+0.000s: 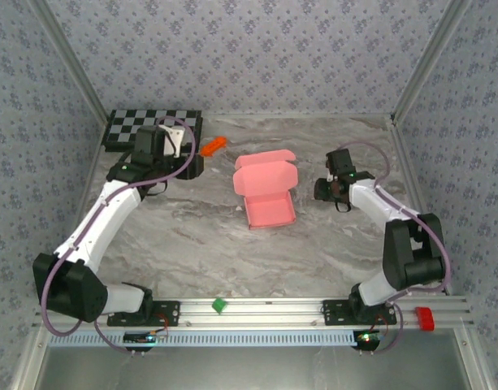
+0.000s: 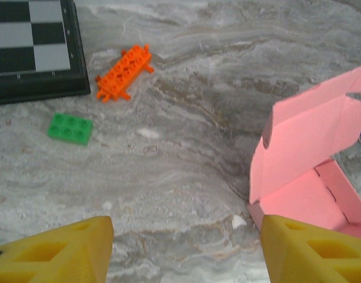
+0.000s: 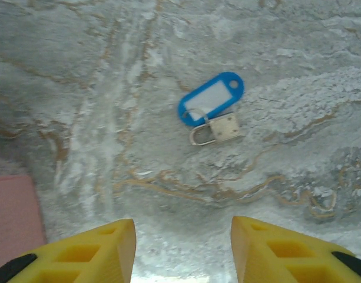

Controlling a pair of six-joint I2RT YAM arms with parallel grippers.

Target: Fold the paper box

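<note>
Left gripper (image 2: 186, 239) and right gripper (image 3: 183, 233) both gape empty, flanking the plain paper box (image 1: 265, 195).

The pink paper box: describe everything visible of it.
The pink paper box is plain, matte thin card, already shaped into a shallow rectangular tray. Its lid is joined along the far edge and stands open, tilted back, with a small side flap bent at its end. The tray holds nothing. The box rests near the middle of the grey marbled table, and nothing else touches it.
</note>
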